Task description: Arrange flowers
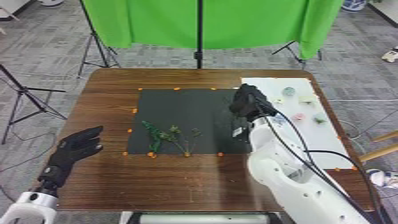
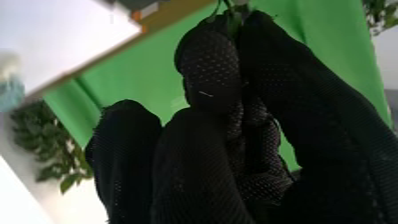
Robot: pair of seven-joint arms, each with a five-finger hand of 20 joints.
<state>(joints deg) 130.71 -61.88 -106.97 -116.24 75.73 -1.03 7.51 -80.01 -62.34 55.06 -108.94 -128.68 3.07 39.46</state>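
Observation:
My right hand (image 1: 249, 101) is over the right edge of the dark mat (image 1: 187, 102), beside the white sheet. In the right wrist view, the thumb and a finger of my right hand (image 2: 210, 75) pinch a thin green stem (image 2: 234, 9) at their tips. Green leafy stems (image 1: 155, 136) and thinner sprigs (image 1: 186, 142) lie on the mat's lower left part. Several small pale and pink flower heads, one of them pink (image 1: 298, 117), rest on the white sheet (image 1: 329, 145). My left hand (image 1: 78, 145) is open and apart from the flowers, at the table's left side.
The brown wooden table (image 1: 169, 182) has small orange markers along the mat and sheet. Beyond its far edge hangs a green cloth (image 1: 160, 25) with black stands. My right forearm crosses the lower right of the table, partly over the white sheet.

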